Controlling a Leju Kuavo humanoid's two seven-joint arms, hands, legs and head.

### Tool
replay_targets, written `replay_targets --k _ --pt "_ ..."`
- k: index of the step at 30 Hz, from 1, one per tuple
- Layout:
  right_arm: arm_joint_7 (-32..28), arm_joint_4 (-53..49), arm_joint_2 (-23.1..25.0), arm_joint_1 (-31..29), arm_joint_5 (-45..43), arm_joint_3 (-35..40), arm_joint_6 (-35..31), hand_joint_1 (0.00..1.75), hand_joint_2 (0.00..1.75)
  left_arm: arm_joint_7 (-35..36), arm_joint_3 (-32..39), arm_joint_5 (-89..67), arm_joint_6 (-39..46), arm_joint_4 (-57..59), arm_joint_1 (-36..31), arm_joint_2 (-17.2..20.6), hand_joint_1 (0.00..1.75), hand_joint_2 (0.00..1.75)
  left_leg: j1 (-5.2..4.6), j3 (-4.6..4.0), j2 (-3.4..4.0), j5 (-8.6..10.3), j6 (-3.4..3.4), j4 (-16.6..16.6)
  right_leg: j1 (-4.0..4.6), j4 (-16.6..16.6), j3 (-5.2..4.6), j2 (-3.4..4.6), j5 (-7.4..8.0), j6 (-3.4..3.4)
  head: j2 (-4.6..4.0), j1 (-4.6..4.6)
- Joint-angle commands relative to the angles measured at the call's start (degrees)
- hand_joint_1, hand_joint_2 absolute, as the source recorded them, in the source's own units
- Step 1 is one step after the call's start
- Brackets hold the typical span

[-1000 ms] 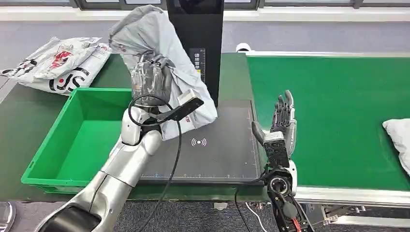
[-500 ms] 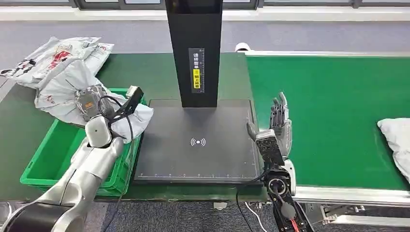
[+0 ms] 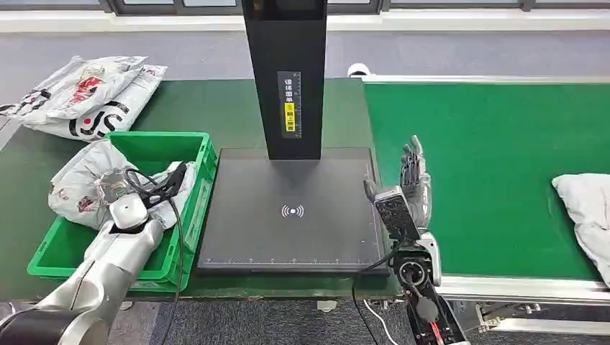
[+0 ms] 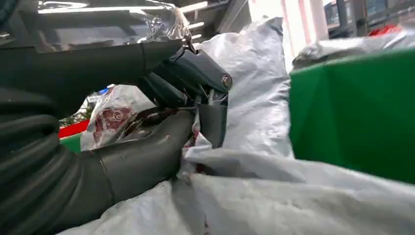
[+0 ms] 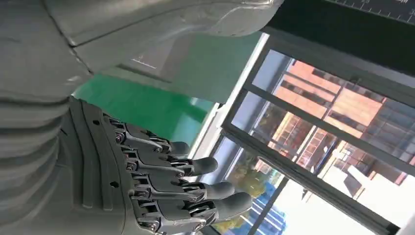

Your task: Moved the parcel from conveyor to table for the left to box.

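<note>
Nearest us, the left hand (image 3: 115, 188) held the grey parcel (image 3: 79, 188), thumb and dark fingers (image 4: 205, 83) pinching a fold of the bag. The parcel lay across the left rim of the green box (image 3: 183, 215), part inside, part hanging outside. We judged this the main risk: released here, the bag could slide off the rim onto the table instead of dropping in. The cable looped at the wrist could also snag the box wall on withdrawal.

The right hand (image 3: 413, 183) stood upright and empty, fingers straight and slightly apart, at the edge of the green conveyor (image 3: 496, 144). A second white parcel (image 3: 586, 212) lay on the belt, well apart from it.

The black scan pad (image 3: 288, 215) carried a white wireless symbol. The black post (image 3: 288, 72) bore a label with a yellow patch; we could not read its characters. The bags beyond the box (image 3: 86, 97) showed red and black printing, including large letters resembling "US".
</note>
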Motion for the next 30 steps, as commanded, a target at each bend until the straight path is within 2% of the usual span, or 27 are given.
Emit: replay_targets --k 1,4,6,7,10,15,17,21,28,30 --pt "-0.08 5.21 0.39 -2.12 0.41 -4.22 0.9 0.0 1.75 -1.45 5.0 -0.12 5.73 2.81 -1.66 -0.79 0.0 1.75 -0.02 0.1 0.03 0.01 0.03 -0.08 0.0 -0.08 0.11 -0.03 0.0 0.01 0.0 0.0" --pt "-1.45 6.39 -0.77 -1.89 -0.49 -3.64 0.13 0.0 1.75 -4.52 7.62 -0.06 11.05 1.34 -2.7 -0.79 0.0 1.75 0.0 0.08 -0.08 0.04 0.04 -0.07 0.03 -0.11 0.14 -0.15 0.0 0.02 -0.02 0.0" --pt "-1.91 5.57 -1.27 -0.72 -0.94 -3.62 -0.98 0.0 1.75 -8.75 9.09 0.52 17.83 -1.14 -2.98 -0.99 0.0 1.75 0.02 0.1 -0.09 0.04 0.04 -0.08 0.04 -0.13 0.16 -0.17 -0.01 0.02 0.0 0.0" --pt "-1.93 5.34 -1.42 -0.5 -0.96 -3.55 -0.97 0.0 1.75 -8.97 9.34 0.5 17.51 -1.09 -3.35 -0.88 0.0 1.75 0.04 0.02 -0.11 0.03 0.02 -0.01 0.06 -0.07 0.09 -0.17 -0.01 0.01 -0.02 0.0" --pt "-1.33 4.17 -1.52 -0.4 -1.13 -3.78 -1.56 0.0 1.75 -15.94 12.7 3.22 23.71 -5.79 -3.36 -1.82 0.0 1.75 0.05 0.0 -0.17 0.03 0.02 0.0 0.07 -0.07 0.06 -0.25 -0.03 0.0 -0.02 0.0" --pt "0.64 5.46 -2.25 -0.92 1.24 -5.09 -3.28 0.0 1.75 -28.73 16.25 10.07 23.71 -22.87 1.68 -7.19 0.0 1.75 0.02 -0.04 -0.14 0.05 0.02 0.01 0.03 -0.04 -0.02 -0.22 -0.01 0.01 0.0 0.0" --pt "-0.11 7.4 -3.08 -0.82 1.15 -5.53 -4.03 0.0 1.75 -29.73 16.81 8.89 23.71 -25.98 2.98 -8.28 0.0 1.75 0.01 0.05 -0.19 0.06 0.06 -0.06 0.04 -0.15 0.12 -0.32 -0.01 0.04 0.0 0.0" --pt "-1.31 12.0 -4.02 -1.28 1.74 -6.27 -7.04 0.0 1.75 -37.67 18.75 19.52 23.71 -22.3 2.74 -10.02 0.0 1.75 0.0 0.16 -0.16 0.04 0.08 -0.14 0.02 -0.25 0.24 -0.25 0.01 0.05 -0.02 0.0" --pt "-1.31 12.0 -4.02 -1.28 1.74 -6.27 -7.04 0.0 1.75 -37.67 18.75 19.52 23.71 -22.3 2.74 -10.02 0.0 1.75 -0.01 0.05 -0.02 0.01 0.0 -0.04 -0.01 -0.06 0.04 -0.08 0.0 -0.01 -0.02 0.0" --pt "0.36 14.3 -4.23 -2.41 3.5 -7.17 -9.38 0.0 1.75 -42.63 17.27 27.16 23.71 -18.27 1.49 -10.07 0.0 1.75 -0.03 0.13 -0.05 0.03 0.02 -0.12 0.0 -0.13 0.13 -0.15 0.0 -0.01 0.0 0.0"
